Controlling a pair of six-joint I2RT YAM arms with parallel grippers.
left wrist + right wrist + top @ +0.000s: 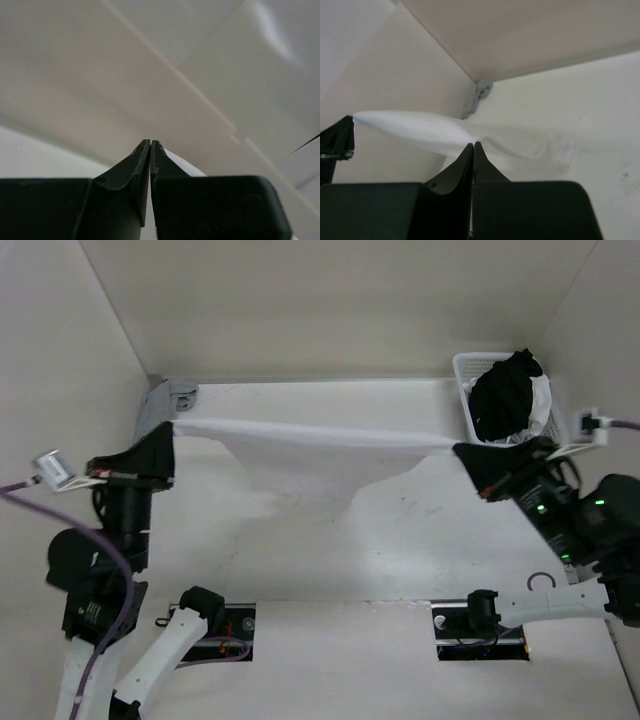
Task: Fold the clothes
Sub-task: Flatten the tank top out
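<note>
The clothes, one plain white garment, hang stretched in the air between my two grippers, and the lower part sags. The left gripper is shut on the garment's left corner. Its jaws are pressed together, with a sliver of white fabric showing behind them. The right gripper is shut on the right corner. In the right wrist view the gripper pinches the white garment, which runs off toward the left arm.
A small grey cloth lies in the far left corner against the wall, and the right wrist view also shows this grey cloth. A white basket at the back right holds a black garment bundle. Walls enclose three sides.
</note>
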